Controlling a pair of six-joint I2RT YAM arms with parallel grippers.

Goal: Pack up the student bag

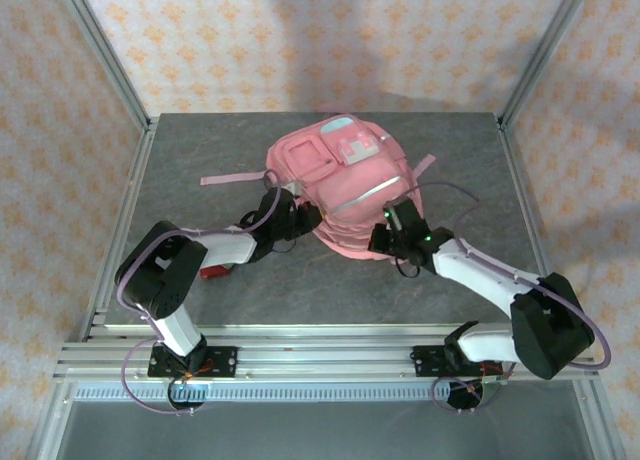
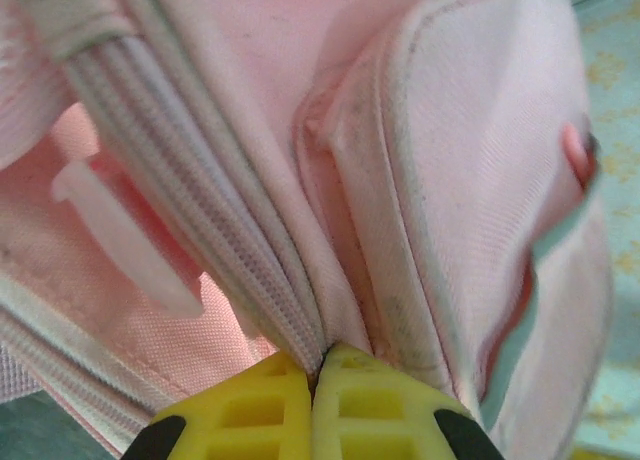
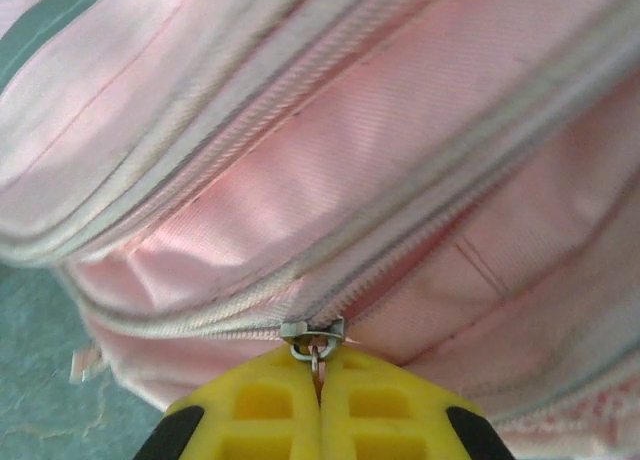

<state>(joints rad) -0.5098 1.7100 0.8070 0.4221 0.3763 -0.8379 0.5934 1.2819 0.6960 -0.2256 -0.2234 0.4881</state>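
left gripper [image 2: 315, 370] is pinched tight, yellow tips together on the zip band of the student bag [image 1: 345, 175]. right gripper [image 3: 320, 365] is clamped as well, nipping the little metal zip pull [image 3: 314, 332] on the bag's side. bag lies mid table [image 1: 200, 155], front patches up, between the two grippers and touching both. both arms reach in low from the near edge, elbows bent outward.

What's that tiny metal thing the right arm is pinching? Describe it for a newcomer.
Find the big pink backpack mid-table. At its near right edge, the right arm's yellow fingers pinch a silver zip slider, the only shiny metal amid pink fabric.
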